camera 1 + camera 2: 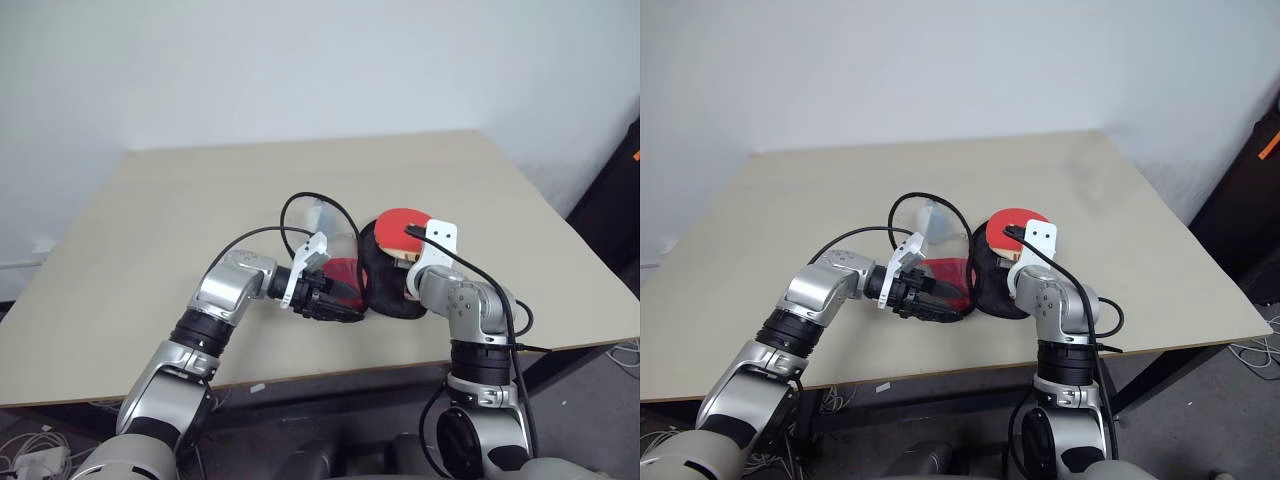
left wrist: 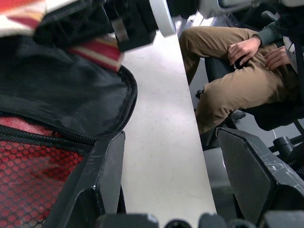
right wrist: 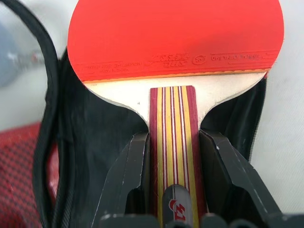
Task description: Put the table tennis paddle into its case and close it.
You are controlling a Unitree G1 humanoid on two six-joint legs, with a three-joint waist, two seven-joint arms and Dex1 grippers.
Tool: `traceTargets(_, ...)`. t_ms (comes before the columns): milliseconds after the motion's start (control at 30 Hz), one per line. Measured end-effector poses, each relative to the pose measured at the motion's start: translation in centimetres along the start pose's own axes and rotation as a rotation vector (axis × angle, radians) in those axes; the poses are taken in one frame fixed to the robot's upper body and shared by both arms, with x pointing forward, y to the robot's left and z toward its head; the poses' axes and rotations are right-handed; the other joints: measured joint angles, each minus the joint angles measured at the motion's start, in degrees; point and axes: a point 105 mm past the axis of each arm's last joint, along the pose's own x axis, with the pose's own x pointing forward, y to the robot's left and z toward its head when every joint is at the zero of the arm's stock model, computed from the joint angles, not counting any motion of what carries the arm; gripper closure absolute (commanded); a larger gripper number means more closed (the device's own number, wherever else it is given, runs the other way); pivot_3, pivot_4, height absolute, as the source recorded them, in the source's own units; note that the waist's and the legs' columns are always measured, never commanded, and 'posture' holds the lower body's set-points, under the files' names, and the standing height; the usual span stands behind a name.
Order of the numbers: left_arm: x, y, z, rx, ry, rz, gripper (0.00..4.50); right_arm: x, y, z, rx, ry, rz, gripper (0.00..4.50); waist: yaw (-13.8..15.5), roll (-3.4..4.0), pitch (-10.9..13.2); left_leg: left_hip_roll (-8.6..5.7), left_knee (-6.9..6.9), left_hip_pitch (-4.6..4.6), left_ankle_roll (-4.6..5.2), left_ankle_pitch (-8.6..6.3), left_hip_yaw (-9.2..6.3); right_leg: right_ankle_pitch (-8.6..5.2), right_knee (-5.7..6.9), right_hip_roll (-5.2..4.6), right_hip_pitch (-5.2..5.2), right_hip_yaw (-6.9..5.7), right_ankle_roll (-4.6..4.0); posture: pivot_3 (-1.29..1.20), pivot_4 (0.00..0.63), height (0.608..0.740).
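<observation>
Red paddle (image 3: 175, 35), small unreadable print, handle clamped by right fingers (image 3: 137, 175); left fingers (image 2: 107, 166) apart beside case (image 2: 66, 99).

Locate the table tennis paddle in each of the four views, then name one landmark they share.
Left eye view: table tennis paddle right of centre, above the right gripper.
Right eye view: just right of centre.
Left wrist view: striped handle upper left.
Right wrist view: upper centre, handle clamped.
Shared landmark: the open case.

The case (image 1: 385, 285) is laid open at the frame's centre on the table (image 1: 150, 250); the paddle (image 1: 402, 228) is held above its right half.
</observation>
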Motion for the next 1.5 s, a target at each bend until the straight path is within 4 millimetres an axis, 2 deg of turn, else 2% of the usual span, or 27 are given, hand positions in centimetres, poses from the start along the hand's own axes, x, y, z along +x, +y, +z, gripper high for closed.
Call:
traceTargets(600,-0.6,0.1,-0.3,0.005,0.018,0.008,1.22,0.9,0.4,-0.8,0.001,0.009,0.003,3.35,-0.1,-0.01,-0.01,0.0,0.01,0.02,-0.01,0.0,0.0,0.0,0.02,0.01,0.0,0.01,0.0,0.0,0.0,0.74)
traceTargets(933,-1.0,0.2,-0.5,0.006,0.028,0.01,1.22,0.5,0.9,-0.8,-0.008,0.016,0.033,3.35,-0.17,-0.01,-0.01,0.01,0.0,0.03,-0.01,0.01,0.0,0.0,0.04,0.02,-0.01,0.02,0.0,0.0,0.0,0.74)
traceTargets(1200,-1.9,0.8,-1.5,-0.007,0.056,0.043,1.22,0.0,2.1,-1.2,-0.019,0.05,0.106,3.35,0.01,-0.01,-0.01,-0.03,0.07,0.02,0.02,0.02,-0.01,0.0,0.03,-0.02,0.04,-0.03,0.0,0.0,0.0,0.74)
traceTargets(1500,-1.9,0.9,-1.6,0.003,0.061,0.045,1.22,0.1,1.7,-1.4,-0.01,0.056,0.094,3.35,-0.07,-0.01,-0.01,-0.03,0.06,0.02,0.02,0.02,-0.01,0.0,0.04,-0.02,0.02,-0.01,0.0,0.0,0.0,0.74)
